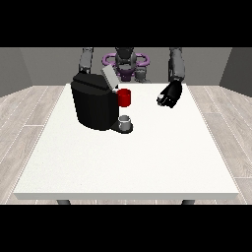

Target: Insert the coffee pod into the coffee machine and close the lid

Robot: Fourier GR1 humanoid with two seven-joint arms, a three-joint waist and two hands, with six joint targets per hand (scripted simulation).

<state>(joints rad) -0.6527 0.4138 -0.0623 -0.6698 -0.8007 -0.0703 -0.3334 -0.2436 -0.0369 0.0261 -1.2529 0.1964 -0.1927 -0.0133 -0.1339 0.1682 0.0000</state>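
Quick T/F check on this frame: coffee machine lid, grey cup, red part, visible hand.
1. The coffee machine has its lid raised. True.
2. A grey cup sits at the machine's base. True.
3. The hand at the view's right touches the machine. False: it hangs apart, over the table.
4. The red part lies flat on the table. False: it is up at the machine's front, above the cup.

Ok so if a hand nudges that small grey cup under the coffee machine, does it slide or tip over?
The grey cup looks squat and stands upright on the machine's base, so it would probably slide rather than tip. It seems small beside the black coffee machine, so likely light. Its round body could roll if knocked onto its side.
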